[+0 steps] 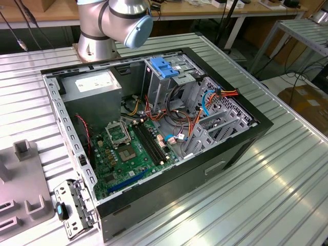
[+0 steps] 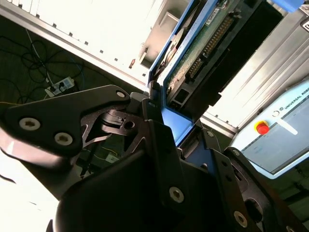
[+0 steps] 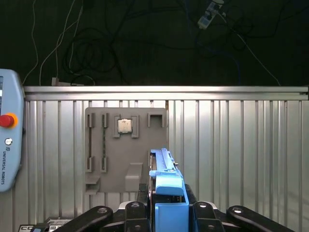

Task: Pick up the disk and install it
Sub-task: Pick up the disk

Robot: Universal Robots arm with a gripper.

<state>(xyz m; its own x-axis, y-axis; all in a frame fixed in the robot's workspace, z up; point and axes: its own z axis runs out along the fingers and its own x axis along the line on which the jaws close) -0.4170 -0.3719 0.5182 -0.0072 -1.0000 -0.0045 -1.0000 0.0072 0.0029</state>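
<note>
The black, bolt-studded metal gripper [image 3: 169,215] sits nearest in both wrist views. Its two fingers are pressed together on the disk [image 3: 166,176], a flat silver-grey drive with blue plastic side rails. The disk is held edge-on, so one blue rail juts out beyond the fingertips. In the second wrist view the gripper [image 2: 176,126] pinches the same disk [image 2: 203,50] at one end, and the drive's green circuit-board face with a row of connector pins is turned to the camera.

Beyond the disk in the first wrist view lies the ribbed silver metal table [image 3: 231,145]. On it rests a grey plastic fixture tray [image 3: 111,162] with slots, one holding a small square silver chip [image 3: 125,126]. The disk's far end overlaps the tray's edge in that view, but the disk is held well above the tray. A pale grey teach pendant [image 3: 9,154] with a round red button [image 3: 6,120] rests at the table's side, and it shows in the second wrist view as well [image 2: 275,145].

In the exterior view the silver arm [image 1: 118,20] with a pale blue joint cap stands on the table [image 1: 266,189] behind an open black computer case [image 1: 169,190]. Inside the case are:
- a green motherboard [image 1: 123,154]
- a grey power-supply box [image 1: 95,87] with a white sticker
- a tall metal cage [image 1: 163,69] topped by a blue plastic cap
- bundles of coloured wires

On the exterior view's left the grey tray [image 1: 20,189] lies beside the case, and a small metal bracket [image 1: 72,205] sits just off the case's corner.
</note>
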